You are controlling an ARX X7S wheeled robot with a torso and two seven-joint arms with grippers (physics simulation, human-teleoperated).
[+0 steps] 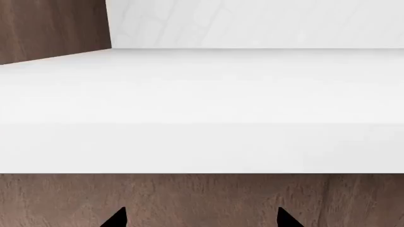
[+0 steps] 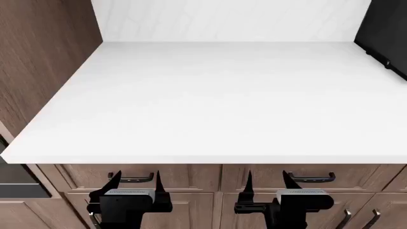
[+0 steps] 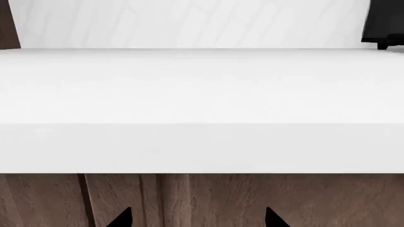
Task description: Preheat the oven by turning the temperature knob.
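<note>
So it's basically a big white countertop (image 2: 216,100) filling most of the head view, plain matte and running back to a white wall (image 2: 222,19) with faint tile lines on it. On the left there's a tall wood-grain cabinet side (image 2: 38,62) boxing the counter in. At the far right back corner a black appliance (image 2: 384,33) pokes into frame, sitting on or just above the counter (can't tell what it is from this sliver).

Under the counter edge there's a row of wooden drawers (image 2: 190,176) with dark bar handles (image 2: 311,177), and more cabinet fronts below those.

The oven (image 2: 19,181) only barely shows: a dark and steel bit at the lower left edge of the head view, below counter level and left of the drawers. No knob or control strip is readable from here, it's just a corner.

Both arms hang low in front of the drawers, below the counter's front lip. The left gripper (image 2: 135,180) has its two black fingers pointing up with a clear gap between them, so spread apart and holding nothing. Same deal with the right gripper (image 2: 268,180), fingers apart and empty, just beside the right drawer handle.

The wrist views agree: each one looks straight at the counter's white front edge (image 1: 202,146) with brown wood below it, and only the dark fingertips (image 1: 117,218) peek in at the frame edge, well apart from each other. The right wrist view also catches that black appliance (image 3: 385,28) at the back.
</note>
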